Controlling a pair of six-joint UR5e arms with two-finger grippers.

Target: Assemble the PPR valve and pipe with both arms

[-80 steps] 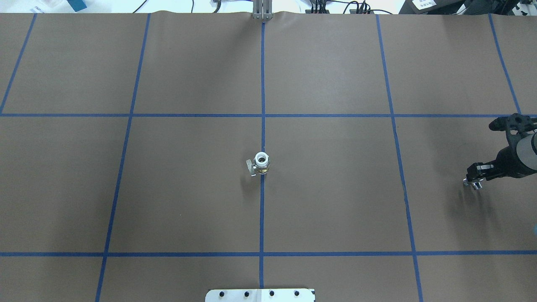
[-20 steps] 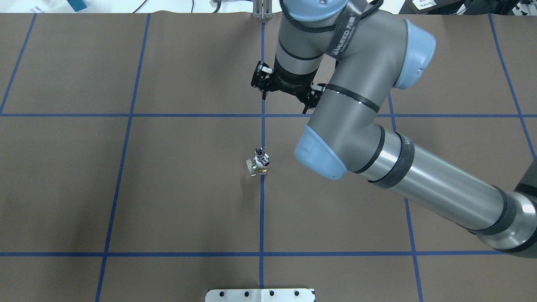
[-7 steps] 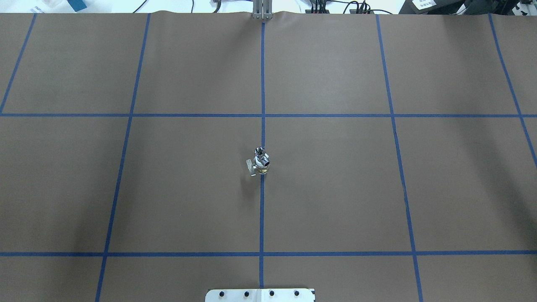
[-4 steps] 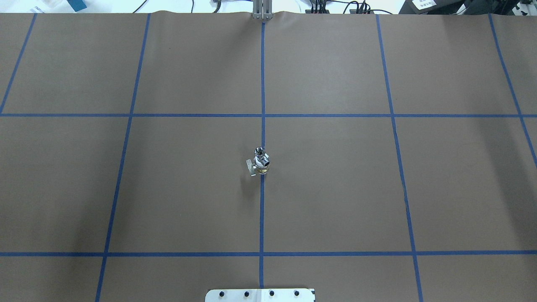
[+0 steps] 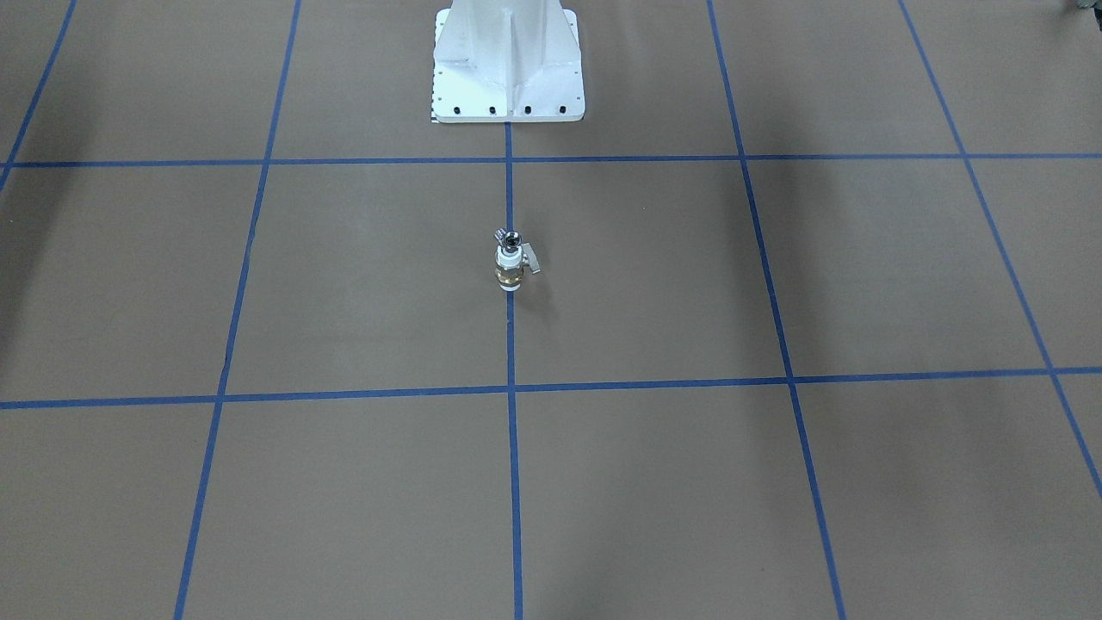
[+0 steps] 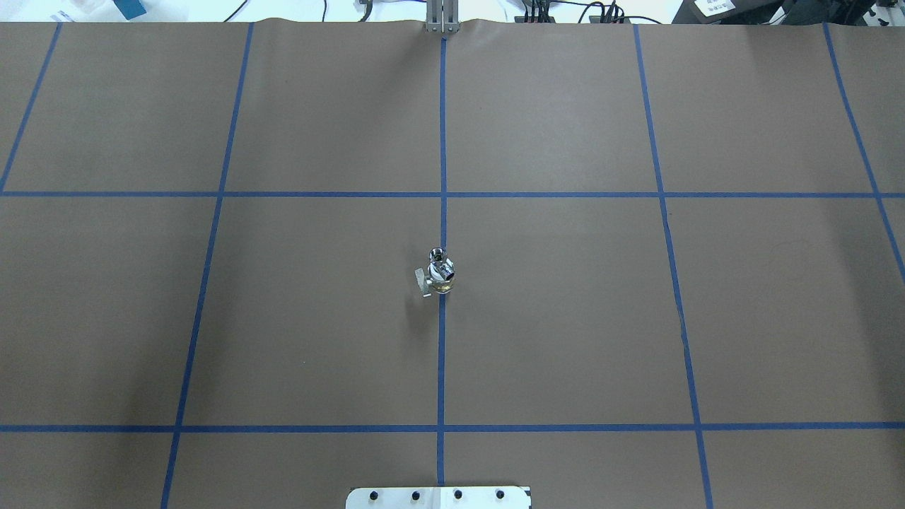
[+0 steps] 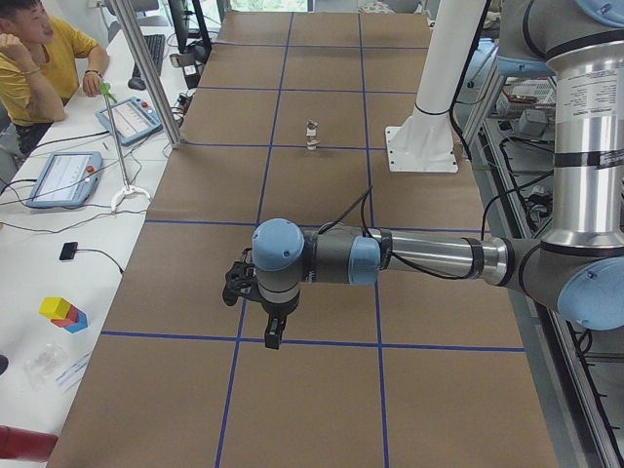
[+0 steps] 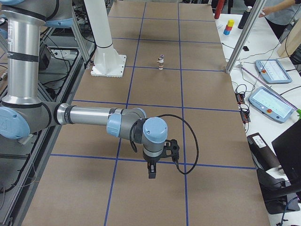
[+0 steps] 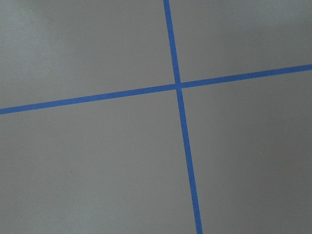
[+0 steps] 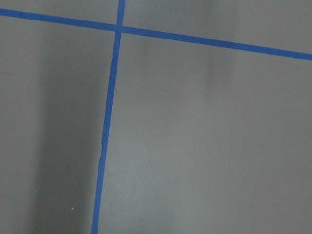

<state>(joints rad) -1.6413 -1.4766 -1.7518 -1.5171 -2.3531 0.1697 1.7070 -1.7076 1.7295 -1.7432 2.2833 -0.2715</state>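
Note:
The PPR valve [image 6: 441,281], white with a brass band and a side lever, stands upright at the table's middle on the blue centre line. The chrome pipe [image 6: 438,256] sits upright in its top end. Both also show in the front-facing view, valve [image 5: 510,270] and pipe [image 5: 510,238]. Neither arm touches them. My left gripper [image 7: 274,336] hangs over the mat far out at the table's left end; my right gripper [image 8: 151,172] hangs far out at the right end. They show only in the side views, so I cannot tell if they are open or shut. The wrist views show only bare mat and tape.
The white pedestal base [image 5: 508,65] stands behind the valve on the robot's side. A metal post [image 7: 146,78] and a side table with tablets [image 7: 63,177] and a seated operator [image 7: 39,58] run along the far edge.
Over 11 s the pipe went from my right gripper onto the valve's top, and the right arm then left the overhead view. In the last second nothing moved.

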